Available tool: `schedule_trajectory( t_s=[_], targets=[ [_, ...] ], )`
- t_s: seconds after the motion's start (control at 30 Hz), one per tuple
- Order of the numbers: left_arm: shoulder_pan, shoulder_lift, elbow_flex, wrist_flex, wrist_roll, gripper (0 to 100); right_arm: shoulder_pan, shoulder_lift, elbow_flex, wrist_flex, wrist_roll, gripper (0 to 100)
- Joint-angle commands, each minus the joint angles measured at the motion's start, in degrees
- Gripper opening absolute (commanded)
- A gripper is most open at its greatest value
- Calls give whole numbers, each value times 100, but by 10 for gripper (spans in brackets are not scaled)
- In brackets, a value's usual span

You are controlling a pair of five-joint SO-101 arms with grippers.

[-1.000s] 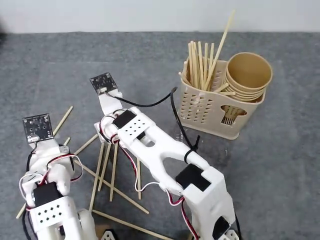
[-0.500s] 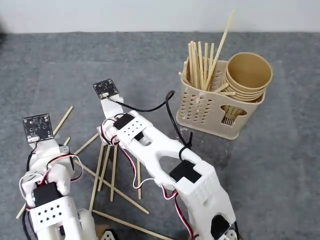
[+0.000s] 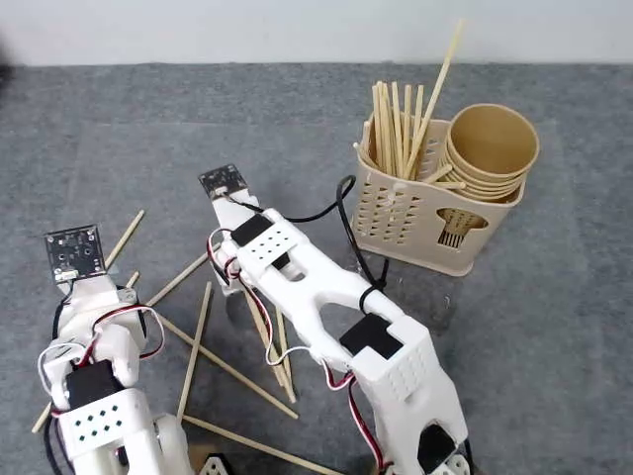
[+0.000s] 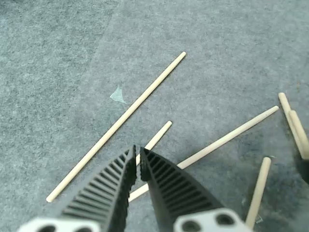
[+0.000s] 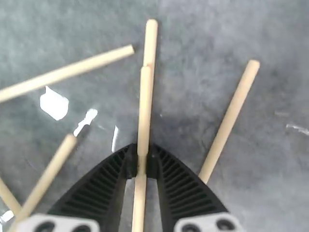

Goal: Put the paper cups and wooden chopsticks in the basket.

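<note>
The left jaws hang clenched and empty over loose pale wooden chopsticks (image 4: 116,126) on the grey desk (image 3: 119,129). The right jaws grip one thin wooden chopstick (image 5: 144,106). Beyond, a beige slotted basket (image 3: 406,223) holds tan paper cups (image 3: 492,148).

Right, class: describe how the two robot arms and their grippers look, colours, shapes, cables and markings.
Both the left arm and right arm have white plastic shells with dot-perforated panels, black motor blocks and red, white and black wire loops. A thick black cable runs along the right arm. The left gripper and right gripper have black, ribbed, tapering fingers.
</note>
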Motion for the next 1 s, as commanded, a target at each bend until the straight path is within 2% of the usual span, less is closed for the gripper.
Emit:
schedule_trajectory(
  t_s=[0.0, 0.23, 0.53, 0.87, 0.97],
  targets=[
    [35, -123, -127, -141, 62, 13, 136, -92, -35, 400, 237, 8],
    [35, -123, -127, -141, 53, 13, 224, -963, -26, 796, 413, 8],
    [35, -123, -127, -141, 53, 13, 585, -3178, -26, 1552, 765, 8],
    [44, -123, -127, -141, 53, 13, 1490, -5270, -26, 1481, 1407, 8],
    [44, -123, -127, -141, 53, 13, 1727, -5842, -26, 1182, 1495, 8]
  ],
)
